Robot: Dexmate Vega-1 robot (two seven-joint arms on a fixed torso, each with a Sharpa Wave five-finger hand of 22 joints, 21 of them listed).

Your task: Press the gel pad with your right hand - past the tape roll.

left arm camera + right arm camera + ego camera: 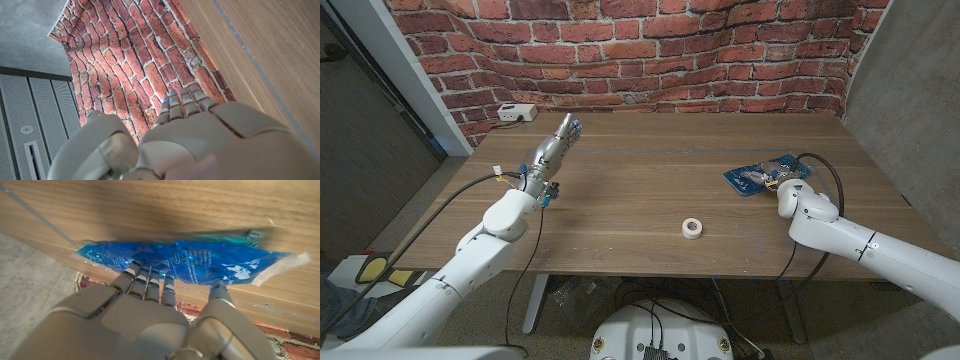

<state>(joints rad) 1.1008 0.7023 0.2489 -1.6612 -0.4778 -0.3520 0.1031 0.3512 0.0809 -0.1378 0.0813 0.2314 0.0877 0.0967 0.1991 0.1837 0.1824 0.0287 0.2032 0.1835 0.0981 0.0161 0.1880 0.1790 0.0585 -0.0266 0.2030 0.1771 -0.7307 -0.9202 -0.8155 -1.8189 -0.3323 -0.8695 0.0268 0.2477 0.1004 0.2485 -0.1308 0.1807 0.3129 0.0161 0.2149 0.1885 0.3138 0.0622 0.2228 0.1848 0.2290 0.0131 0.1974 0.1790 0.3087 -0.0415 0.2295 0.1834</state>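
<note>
You're pressing: right robot hand (pixel 779 187) grasping nothing, fingertips (pixel 150 275) touching gel pad (pixel 200 260), past tape roll (pixel 692 228). Next: push down evenly.

red brick wall (pixel 650 45), wooden table (pixel 640 190), grey floor (pixel 430 200)

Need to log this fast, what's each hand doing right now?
Left hand: open, fingers straight, holding nothing.
Right hand: open, fingertips on the blue plastic gel pad.
</note>
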